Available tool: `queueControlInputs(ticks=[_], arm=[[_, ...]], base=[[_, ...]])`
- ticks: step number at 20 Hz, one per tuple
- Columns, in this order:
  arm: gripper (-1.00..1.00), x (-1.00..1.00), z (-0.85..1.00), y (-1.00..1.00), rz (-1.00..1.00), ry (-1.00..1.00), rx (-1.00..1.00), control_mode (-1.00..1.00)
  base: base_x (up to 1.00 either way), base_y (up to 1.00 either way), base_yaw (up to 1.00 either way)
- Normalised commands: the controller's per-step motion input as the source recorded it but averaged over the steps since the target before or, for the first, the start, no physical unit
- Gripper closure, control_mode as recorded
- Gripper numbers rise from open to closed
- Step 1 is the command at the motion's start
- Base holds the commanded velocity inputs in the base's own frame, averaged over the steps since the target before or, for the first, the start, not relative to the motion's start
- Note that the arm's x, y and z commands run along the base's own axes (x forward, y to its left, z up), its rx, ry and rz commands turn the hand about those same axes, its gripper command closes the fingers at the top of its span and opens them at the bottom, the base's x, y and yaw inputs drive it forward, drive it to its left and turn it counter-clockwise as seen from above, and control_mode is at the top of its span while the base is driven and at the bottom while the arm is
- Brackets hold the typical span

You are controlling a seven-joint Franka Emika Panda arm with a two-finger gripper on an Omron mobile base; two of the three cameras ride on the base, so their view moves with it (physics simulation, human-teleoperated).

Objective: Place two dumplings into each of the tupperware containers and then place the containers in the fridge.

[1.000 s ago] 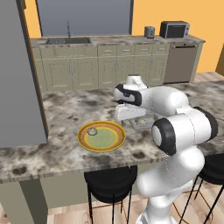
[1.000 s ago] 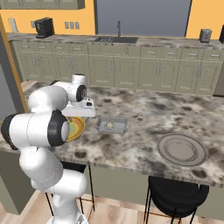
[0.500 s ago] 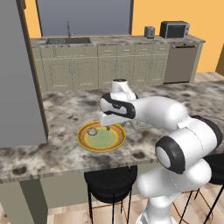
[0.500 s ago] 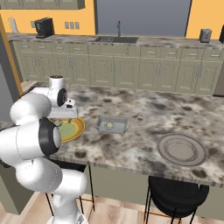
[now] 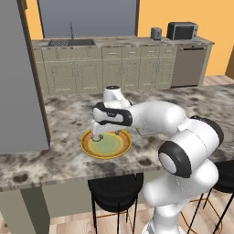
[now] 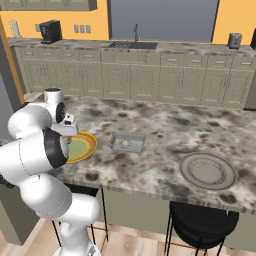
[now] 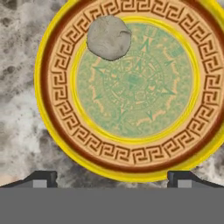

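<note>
One dumpling [image 7: 108,38], a pale grey-beige lump, lies on the inner rim of a yellow patterned plate [image 7: 57,118]. My gripper [image 7: 111,179] hangs open above that plate, nothing between its fingertips [image 7: 41,178]. In the left base view the gripper [image 5: 97,136] points down over the plate's [image 5: 114,147] left edge. A grey see-through tupperware container [image 6: 127,143] sits on the counter right of the plate [image 6: 85,146], with a dumpling [image 6: 125,143] inside it. The fridge [image 5: 18,77] is the tall grey slab at the far left.
A round grey plate [image 6: 207,170] lies on the marble island [image 6: 160,125] toward its right end. Black stools [image 5: 114,189] stand below the front edge. Beige cabinets with a sink [image 6: 132,45] line the back wall.
The arm has swung left, away from the tupperware container, and now holds the gripper over the yellow plate's left side. The gripper stayed open.
</note>
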Motion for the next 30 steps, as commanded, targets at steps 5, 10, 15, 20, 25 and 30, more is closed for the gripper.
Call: queueControlInputs(ticks=[5, 10, 15, 20, 25, 30], arm=[[-1.00, 0.31, -0.25, 0.17, 0.00, -0.01, 0.00, -1.00], [-1.00, 0.27, -0.21, 0.03, 0.00, 0.00, 0.00, -1.00], [-1.00, 0.01, -0.30, 0.02, 0.00, 0.00, 0.00, -1.00], [-1.00, 0.00, -0.17, 0.01, 0.00, 0.00, 0.00, -1.00], [-1.00, 0.31, -0.01, 0.06, 0.00, -0.03, 0.00, -1.00], [-1.00, 0.25, 0.00, 0.18, 0.00, 0.00, 0.00, -1.00]], base=[[0.00, 0.00, 0.00], [0.00, 0.00, 0.00], [0.00, 0.00, 0.00], [0.00, 0.00, 0.00], [0.00, 0.00, 0.00], [0.00, 0.00, 0.00]])
